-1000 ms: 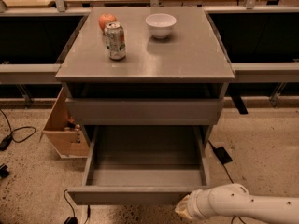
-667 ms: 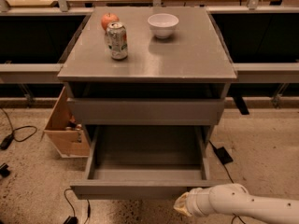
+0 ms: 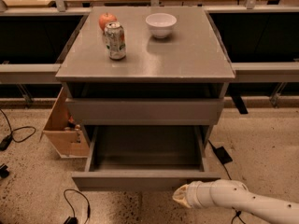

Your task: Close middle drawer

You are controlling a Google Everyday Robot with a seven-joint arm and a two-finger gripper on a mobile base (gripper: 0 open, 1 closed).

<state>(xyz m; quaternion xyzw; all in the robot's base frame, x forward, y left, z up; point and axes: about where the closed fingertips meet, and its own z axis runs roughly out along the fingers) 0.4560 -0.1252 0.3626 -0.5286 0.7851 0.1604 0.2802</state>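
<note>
While the middle drawer point(image 3: 145, 179) stands open, the end effector point(image 3: 181, 196) sits near its front, grip unclear.

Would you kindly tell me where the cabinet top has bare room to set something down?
The front half of the cabinet top, before can and bowl. Crowded back left: apple behind can. Gripper hangs before the open middle drawer.

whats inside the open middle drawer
The middle drawer shows only a bare grey floor, nothing lying on it. Its back is shadowed under the drawer above, and the strip just behind its front panel is hidden. The gripper hovers outside its front right corner.
</note>
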